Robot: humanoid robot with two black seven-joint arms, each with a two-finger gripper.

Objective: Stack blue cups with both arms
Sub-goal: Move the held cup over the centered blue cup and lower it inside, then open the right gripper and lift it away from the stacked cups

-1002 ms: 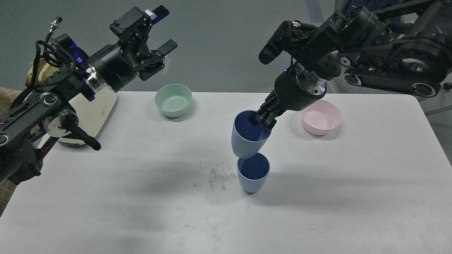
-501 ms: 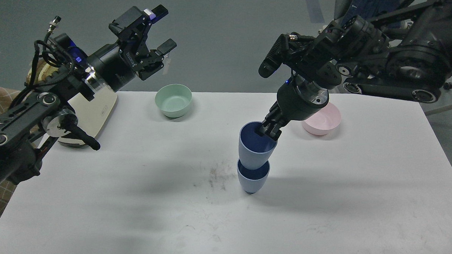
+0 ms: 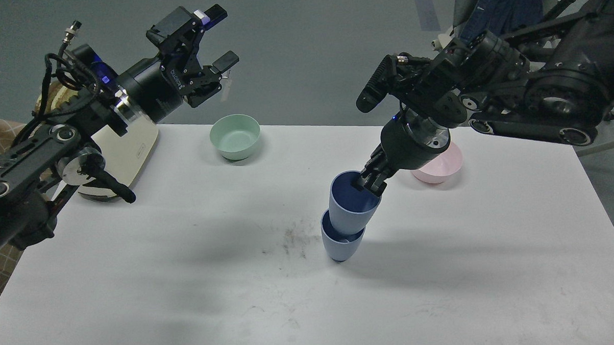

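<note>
Upper cup now deeper; two cups.

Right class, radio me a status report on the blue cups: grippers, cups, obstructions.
Right gripper shut on upper blue cup rim. Left gripper open, raised, holding nothing. Upper cup tilted, base inside lower blue cup. Nothing obstructing.

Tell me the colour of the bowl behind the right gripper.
Pale pink bowl, seen in the head view, partly hidden.

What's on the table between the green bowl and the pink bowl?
Nothing sits on the table there. In the head view, the stretch of white table between the green bowl and the pink bowl is bare; my right arm only hangs over its pink end.
</note>
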